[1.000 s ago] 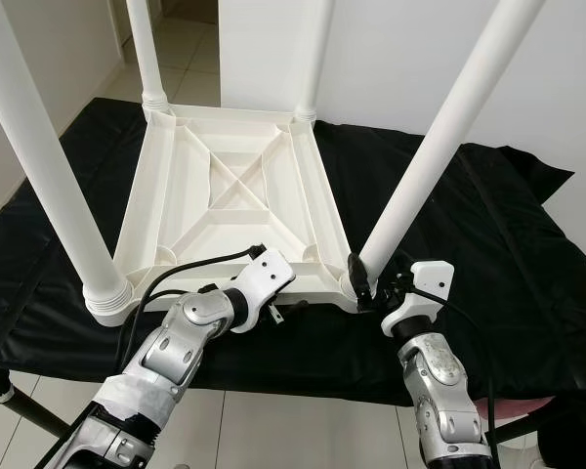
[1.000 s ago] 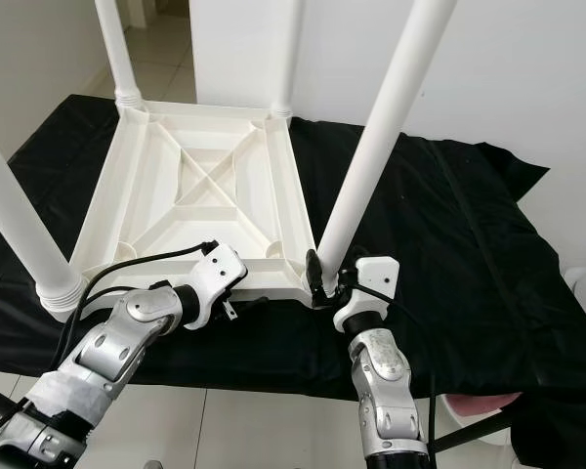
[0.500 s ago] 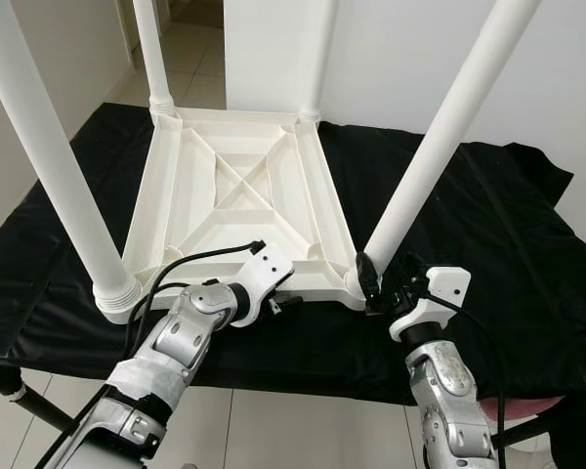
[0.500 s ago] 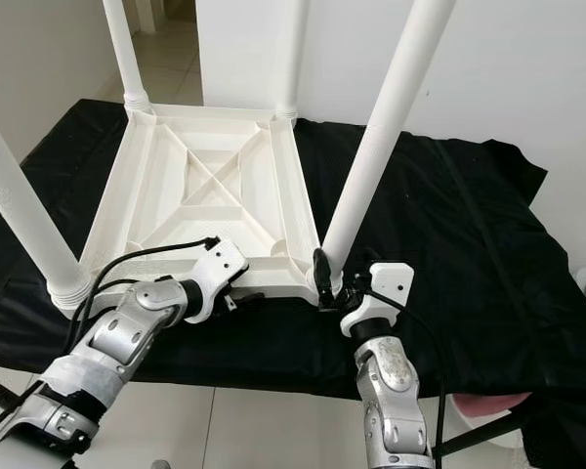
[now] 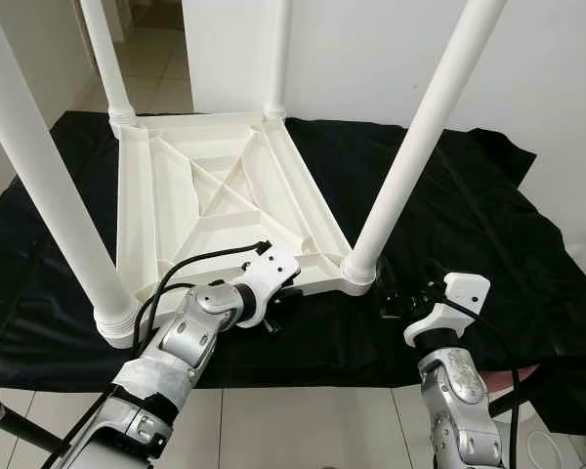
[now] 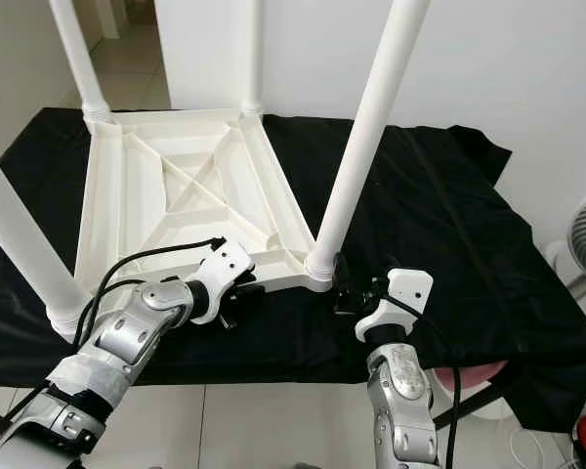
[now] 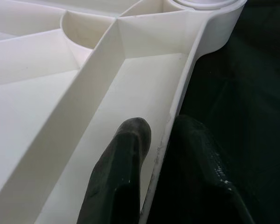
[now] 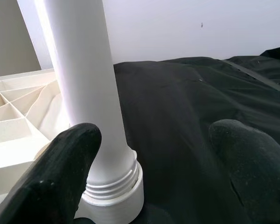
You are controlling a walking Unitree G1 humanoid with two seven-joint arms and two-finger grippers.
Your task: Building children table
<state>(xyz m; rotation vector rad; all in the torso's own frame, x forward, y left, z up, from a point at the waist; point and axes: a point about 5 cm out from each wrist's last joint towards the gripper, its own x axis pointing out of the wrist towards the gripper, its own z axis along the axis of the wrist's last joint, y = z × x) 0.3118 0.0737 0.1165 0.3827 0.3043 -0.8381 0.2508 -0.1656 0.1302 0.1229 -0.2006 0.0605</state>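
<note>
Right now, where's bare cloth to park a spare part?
Free: black cloth right of the near-right leg, out to its right edge. Also a thin strip along the near edge. Crowded: the upturned tabletop fills the left; left tool clamps its rim; right tool sits open beside the leg base.

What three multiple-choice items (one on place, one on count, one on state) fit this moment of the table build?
1. Where does the left tool grip?
A. the tabletop's near rim
B. a far leg
C. the cloth

2. How many legs stand in the tabletop?
A. two
B. three
C. four

3. How is the right tool?
A. shut on the leg
B. open, off the leg
C. shut on the cloth

Key: 1 A, the left tool pinches the rim of the upturned white tabletop, one finger on each side. 2 C, one white leg rises at each corner. 3 B, the right tool has its fingers spread, with the leg beyond them, above the black cloth.
</note>
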